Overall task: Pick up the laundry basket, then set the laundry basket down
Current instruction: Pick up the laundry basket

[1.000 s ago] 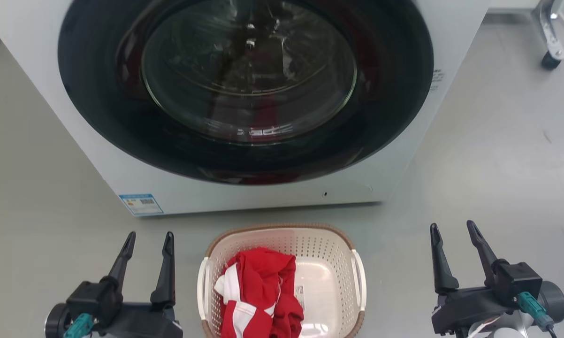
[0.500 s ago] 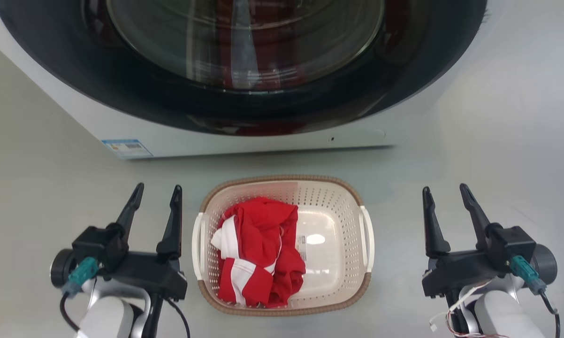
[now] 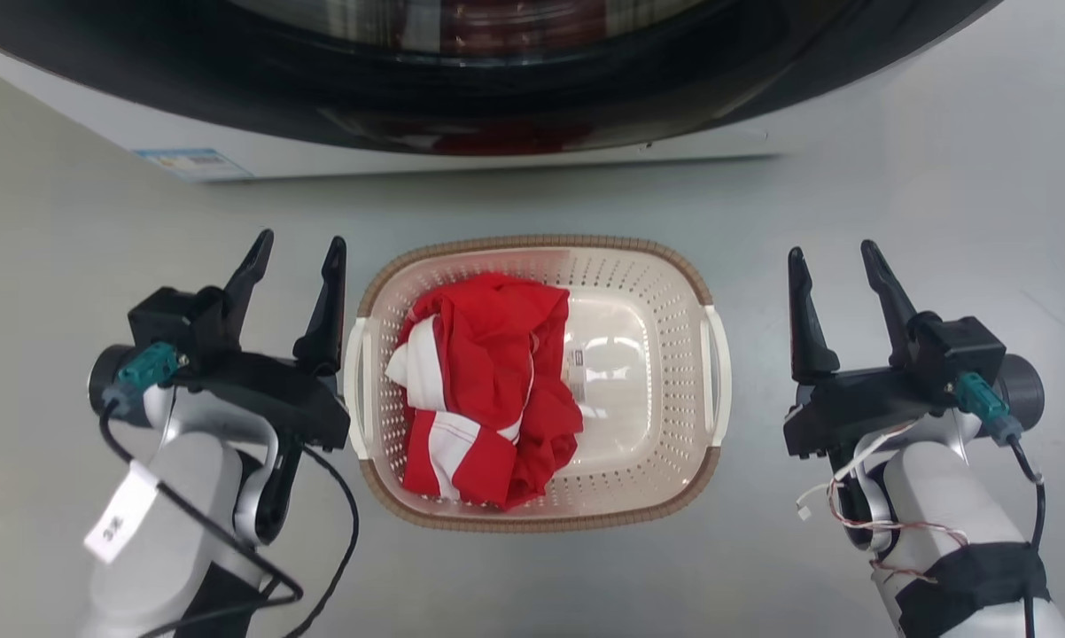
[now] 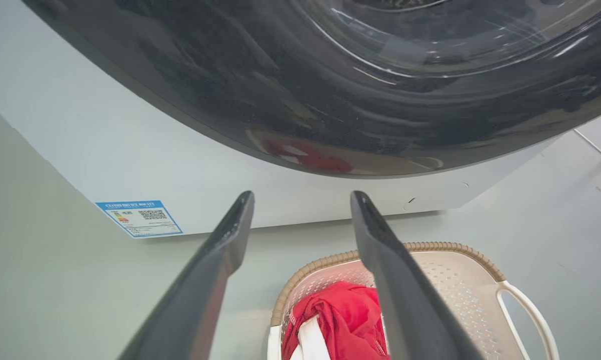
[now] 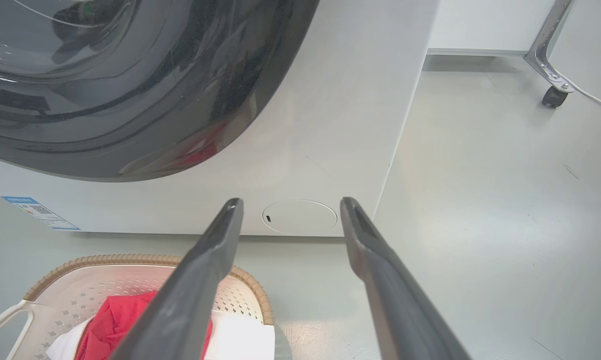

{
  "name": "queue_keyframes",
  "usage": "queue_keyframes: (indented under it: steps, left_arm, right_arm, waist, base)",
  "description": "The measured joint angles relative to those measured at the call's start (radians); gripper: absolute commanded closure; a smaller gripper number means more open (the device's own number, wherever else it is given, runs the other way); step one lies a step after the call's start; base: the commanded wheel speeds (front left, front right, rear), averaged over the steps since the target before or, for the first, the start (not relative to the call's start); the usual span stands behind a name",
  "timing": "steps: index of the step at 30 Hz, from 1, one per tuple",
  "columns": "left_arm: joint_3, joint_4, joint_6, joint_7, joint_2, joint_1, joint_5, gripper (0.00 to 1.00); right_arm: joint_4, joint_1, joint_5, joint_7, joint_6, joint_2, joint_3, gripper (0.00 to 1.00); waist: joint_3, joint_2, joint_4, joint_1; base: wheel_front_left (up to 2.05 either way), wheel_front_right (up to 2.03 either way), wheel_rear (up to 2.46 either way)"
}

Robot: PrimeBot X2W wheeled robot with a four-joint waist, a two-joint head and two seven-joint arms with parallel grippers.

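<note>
Two grippers w/ fingers spread, holding nothing: left gripper (image 3: pixel 301 239) just beside the basket (image 3: pixel 665 292), right gripper (image 3: pixel 831 248) a bit apart. Basket stands on floor (image 3: pixel 940 177) betw. them. It looks light, stiff plastic; cloth (image 3: pixel 488 381) inside is soft. Best hold is prob. the side handles (image 3: pixel 719 372). Washer (image 3: pixel 497 155) behind.

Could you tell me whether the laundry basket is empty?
Not empty: the laundry basket holds crumpled red-and-white clothing on its left side, right base bare.

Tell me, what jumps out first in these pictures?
A red and white garment lies bunched in the left half of the cream laundry basket on the grey floor. Behind it looms the washing machine's dark round door. The open left gripper and right gripper flank the basket.
</note>
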Motion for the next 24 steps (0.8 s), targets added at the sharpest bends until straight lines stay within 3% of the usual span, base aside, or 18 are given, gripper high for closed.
queue_keyframes:
  steps: [12, 24]
  left_arm:
    - [-0.019, 0.182, -0.037, 0.044, -0.014, -0.149, -0.039, 0.00]
    - [-0.039, 0.346, -0.051, 0.044, -0.042, -0.197, -0.059, 0.00]
  right_arm:
    - [0.119, -0.132, -0.002, 0.001, 0.005, 0.016, 0.024, 0.00]
    - [0.236, -0.168, -0.010, 0.001, 0.019, 0.029, 0.058, 0.00]
  waist:
    - [0.196, 0.0000, 0.000, 0.0000]
    - [0.323, 0.0000, 0.001, 0.0000]
  base:
    - [0.00, 0.00, 0.00]
    - [0.00, 0.00, 0.00]
